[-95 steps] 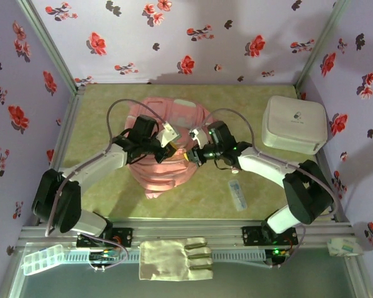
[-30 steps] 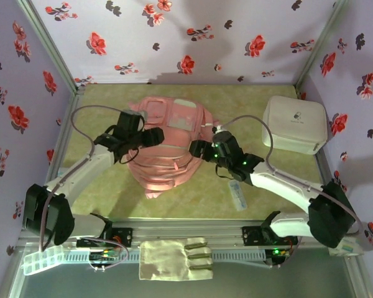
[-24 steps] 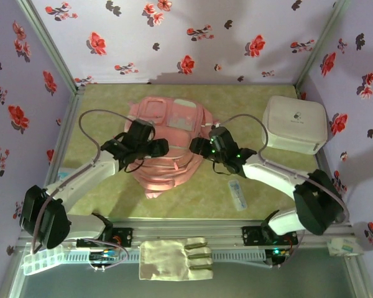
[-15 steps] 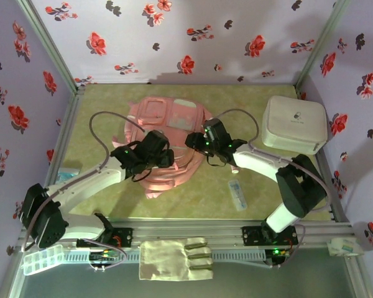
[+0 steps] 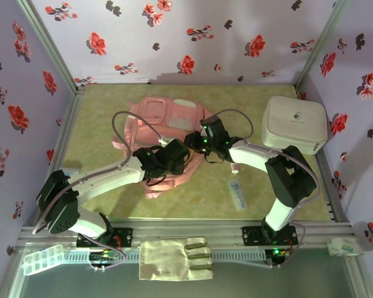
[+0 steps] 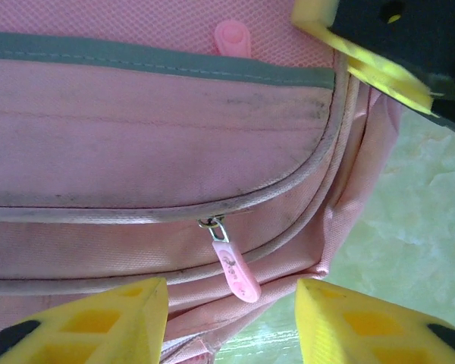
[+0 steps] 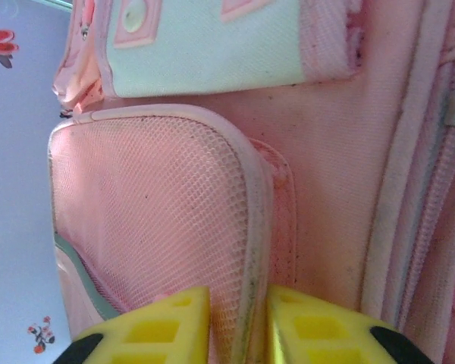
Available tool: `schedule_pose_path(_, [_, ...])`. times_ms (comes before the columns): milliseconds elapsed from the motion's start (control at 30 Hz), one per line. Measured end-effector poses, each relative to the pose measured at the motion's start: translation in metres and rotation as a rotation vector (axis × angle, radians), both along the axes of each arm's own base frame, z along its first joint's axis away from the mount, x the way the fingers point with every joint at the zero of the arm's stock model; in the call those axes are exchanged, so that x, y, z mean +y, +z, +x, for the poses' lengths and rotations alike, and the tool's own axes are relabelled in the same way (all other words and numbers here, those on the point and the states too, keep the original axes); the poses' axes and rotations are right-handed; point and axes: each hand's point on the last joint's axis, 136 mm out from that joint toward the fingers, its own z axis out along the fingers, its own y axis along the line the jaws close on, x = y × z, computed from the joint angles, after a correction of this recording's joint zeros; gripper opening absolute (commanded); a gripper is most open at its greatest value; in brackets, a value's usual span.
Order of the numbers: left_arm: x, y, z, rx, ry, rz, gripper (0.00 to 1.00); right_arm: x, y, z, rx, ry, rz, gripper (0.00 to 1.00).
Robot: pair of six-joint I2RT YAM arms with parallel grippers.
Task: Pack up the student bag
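The student bag (image 5: 156, 121), a pink backpack with a mint-green panel (image 7: 212, 45), lies flat in the middle of the table. My right gripper (image 5: 196, 141) reaches over its right side. In the right wrist view the gripper (image 7: 239, 327) has both yellow fingers (image 7: 155, 332) closing around the pale trim of a mesh pocket (image 7: 148, 220). My left gripper (image 5: 177, 158) hovers over the bag's near right corner. It stands open (image 6: 231, 322), with a pink zipper pull (image 6: 236, 271) hanging in the gap, touching neither finger (image 6: 98, 322).
A white rounded box (image 5: 294, 124) stands at the right rear. A slim white object (image 5: 236, 194) lies on the table near the right arm. A pale glove (image 5: 174, 257) and a clear plastic case (image 5: 43, 257) rest on the front rail. Floral walls enclose three sides.
Both grippers shifted a little over the bag. The right jaws are closing around the mesh pocket's trim. The left jaws opened around the zipper pull.
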Motion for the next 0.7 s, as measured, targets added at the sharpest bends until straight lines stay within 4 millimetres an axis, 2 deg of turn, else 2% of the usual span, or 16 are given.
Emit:
schedule_pose_path(100, [0.001, -0.002, 0.000, 0.003, 0.015, 0.004, 0.43, 0.001, 0.002, -0.001, -0.001, 0.012, 0.013, 0.12])
schedule_pose_path(300, [0.001, -0.008, 0.000, 0.006, 0.037, 0.037, 0.40, 0.003, 0.014, -0.002, -0.019, 0.028, 0.043, 0.10])
schedule_pose_path(500, [-0.002, -0.010, 0.005, 0.004, 0.062, 0.060, 0.33, 0.002, 0.029, -0.002, -0.048, 0.032, 0.063, 0.09])
schedule_pose_path(700, [0.000, -0.009, 0.007, -0.009, 0.093, 0.071, 0.22, 0.001, 0.030, -0.003, -0.051, 0.036, 0.065, 0.08])
